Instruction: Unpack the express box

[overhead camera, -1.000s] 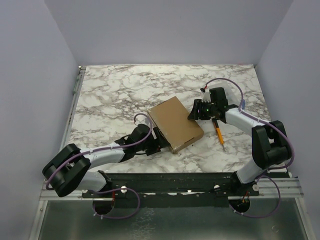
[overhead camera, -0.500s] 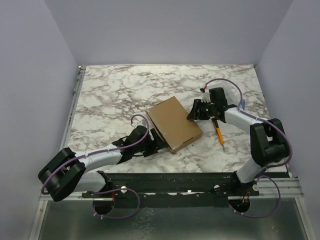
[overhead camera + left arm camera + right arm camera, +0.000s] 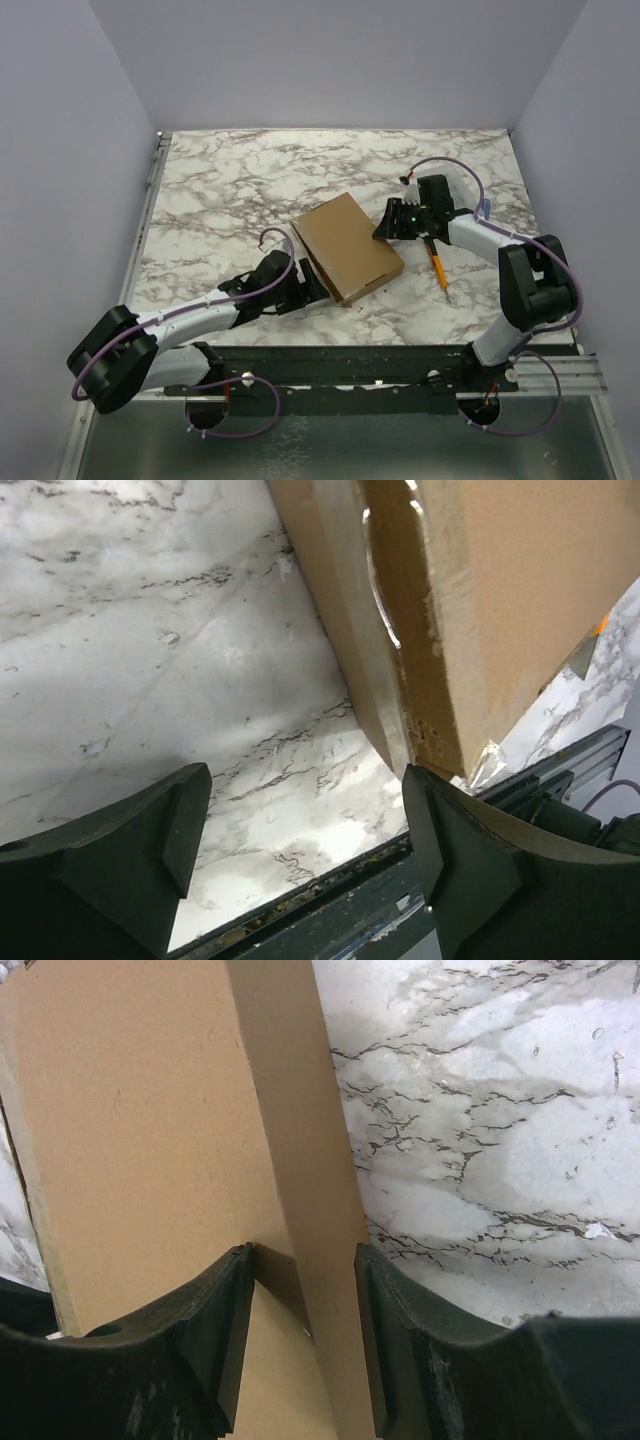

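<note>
The express box (image 3: 348, 245) is a flat brown cardboard mailer, lid closed, lying askew at the table's middle. My right gripper (image 3: 390, 224) is at its right edge. In the right wrist view the gripper (image 3: 303, 1305) is closed narrowly around the box (image 3: 130, 1130) edge, one finger over the top face and one against the side wall. My left gripper (image 3: 312, 287) is at the box's near-left corner. In the left wrist view it (image 3: 305, 845) is open and holds nothing, and the box (image 3: 480, 600) corner sits just above its right fingertip.
An orange pencil-like tool (image 3: 438, 264) lies on the marble just right of the box, under the right arm. The black mounting rail (image 3: 350, 360) runs along the near edge, close behind the left gripper. Grey walls enclose the table on three sides.
My left arm has drawn back toward the near-left, and its gripper has slid a little off the box's corner. The box has shifted slightly left. The right gripper has stayed on the box's edge.
</note>
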`<action>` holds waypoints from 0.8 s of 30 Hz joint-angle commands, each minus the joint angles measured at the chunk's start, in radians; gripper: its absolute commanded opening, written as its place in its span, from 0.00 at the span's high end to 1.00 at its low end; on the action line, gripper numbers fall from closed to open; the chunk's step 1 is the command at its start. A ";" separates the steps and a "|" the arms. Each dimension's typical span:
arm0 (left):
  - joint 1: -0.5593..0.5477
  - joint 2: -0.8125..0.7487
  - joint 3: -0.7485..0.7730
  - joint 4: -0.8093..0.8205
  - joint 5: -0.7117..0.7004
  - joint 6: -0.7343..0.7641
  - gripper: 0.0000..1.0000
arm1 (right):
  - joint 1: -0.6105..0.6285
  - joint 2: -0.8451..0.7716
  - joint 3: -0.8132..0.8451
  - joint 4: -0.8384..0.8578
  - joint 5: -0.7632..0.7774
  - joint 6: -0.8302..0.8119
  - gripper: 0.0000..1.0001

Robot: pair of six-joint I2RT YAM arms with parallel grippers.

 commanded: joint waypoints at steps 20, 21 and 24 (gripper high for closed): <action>0.458 0.347 0.458 -0.096 0.224 0.336 0.27 | 0.010 0.009 -0.020 -0.005 -0.022 -0.047 0.49; 0.464 0.363 0.472 -0.100 0.216 0.345 0.27 | 0.011 0.008 -0.020 -0.004 -0.021 -0.047 0.48; 0.473 0.415 0.503 -0.102 0.212 0.357 0.28 | 0.011 0.008 -0.018 -0.001 -0.023 -0.048 0.48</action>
